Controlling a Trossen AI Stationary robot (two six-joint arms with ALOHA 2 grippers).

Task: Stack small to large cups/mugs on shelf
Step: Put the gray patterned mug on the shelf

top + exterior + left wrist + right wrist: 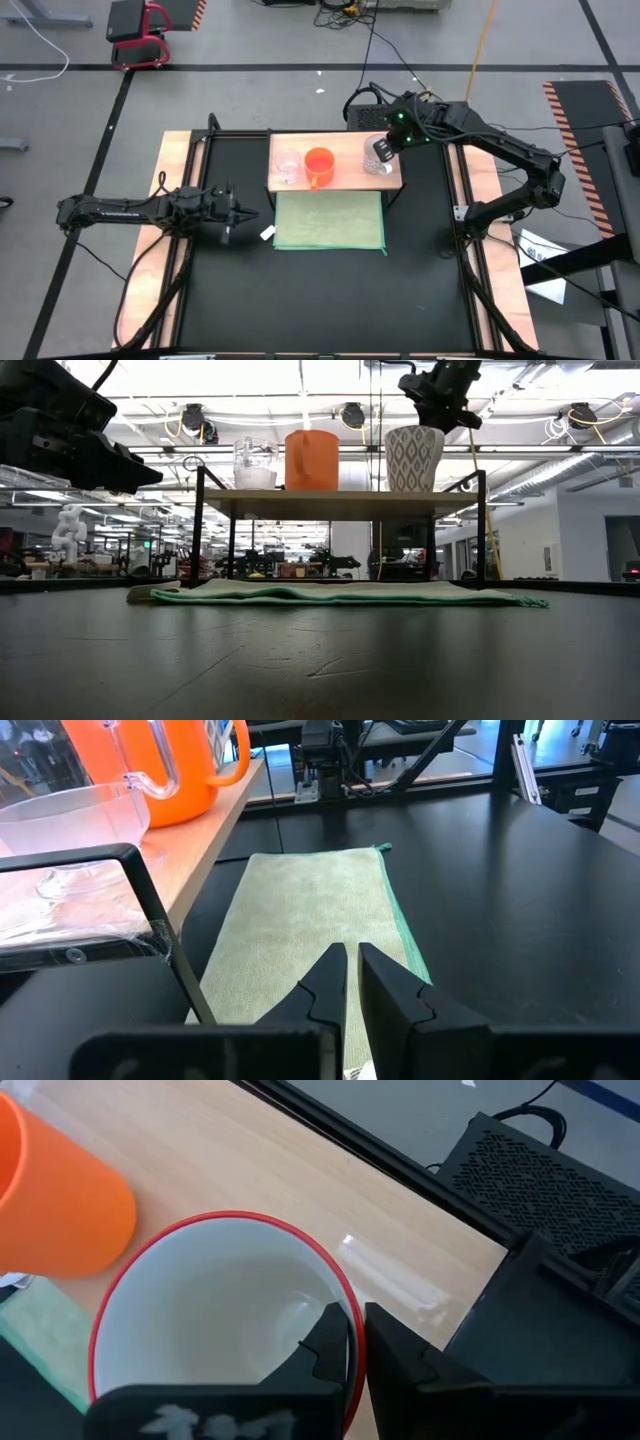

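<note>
Low view vs high view: only the low view shows the diamond pattern on the white handled mug (414,458); from above my arm mostly covers it (379,155).
Right wrist view: shows that mug's red rim and plain white inside (225,1315), seen nowhere else.
My right gripper (383,150): upper right of the high frame, arm reaching in from the right edge and bent back toward the pale-wood rectangular shelf (345,183). Fingers (330,1342) pressed nearly together at the mug's rim; can't tell if they actually pinch it.
My left gripper (232,211): mid-left of the high frame, arm stretched low over the black table (320,300), fingers squeezed together on nothing.
Cups: clear transparent cup (288,165), bright orange handled mug (319,164) and the white one stand in a row on the shelf, upright, apart.
Green cloth towel (330,221): flat on the table, just below the shelf in the high frame.
</note>
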